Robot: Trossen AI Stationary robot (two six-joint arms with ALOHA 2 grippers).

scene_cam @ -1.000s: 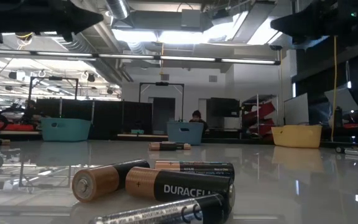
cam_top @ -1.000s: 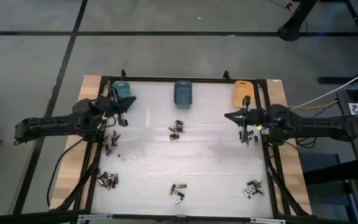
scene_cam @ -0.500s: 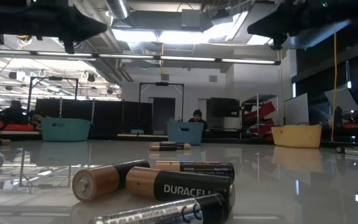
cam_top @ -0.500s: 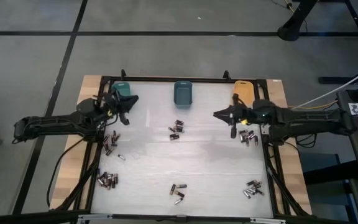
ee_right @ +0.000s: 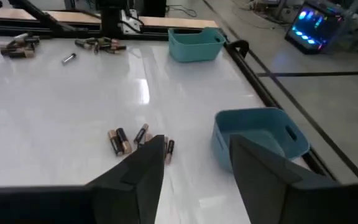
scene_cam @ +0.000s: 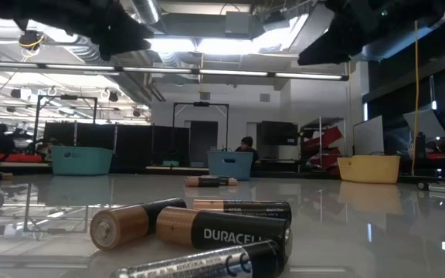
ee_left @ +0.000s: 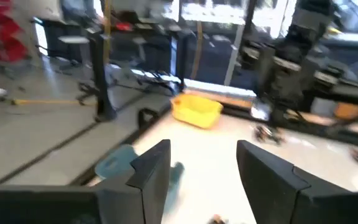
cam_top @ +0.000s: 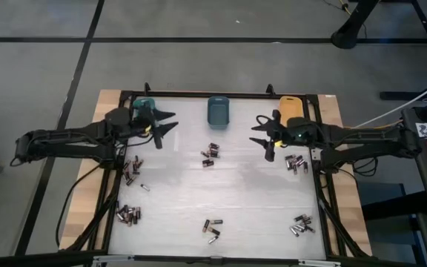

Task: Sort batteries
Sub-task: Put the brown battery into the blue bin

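Overhead and table-level views of the white table (cam_top: 221, 193). The batteries lie in six loose clusters: one at centre (cam_top: 210, 153), two along the left edge (cam_top: 131, 170) (cam_top: 128, 215), one at front centre (cam_top: 212, 230), and two along the right edge (cam_top: 296, 162) (cam_top: 301, 225). From above the cells are too small and too closely packed for an exact count, and their labels cannot be read. At table height the nearest batteries (scene_cam: 199, 232) show as black cylinders with coppery bands and silvery ends, one lettered DURACELL; the lowest is cut off by the frame edge. Three bins stand along the far edge: teal bin (cam_top: 147, 107), blue bin (cam_top: 218, 110), orange bin (cam_top: 290, 108). The left gripper (cam_top: 167, 122) hovers just beside the teal bin, fingers spread and empty; the right gripper (cam_top: 261, 133) hovers between the blue and orange bins, fingers likewise spread and empty. In the low view both arms appear only as dark silhouettes overhead. A person (scene_cam: 245, 145) shows behind the blue bin.
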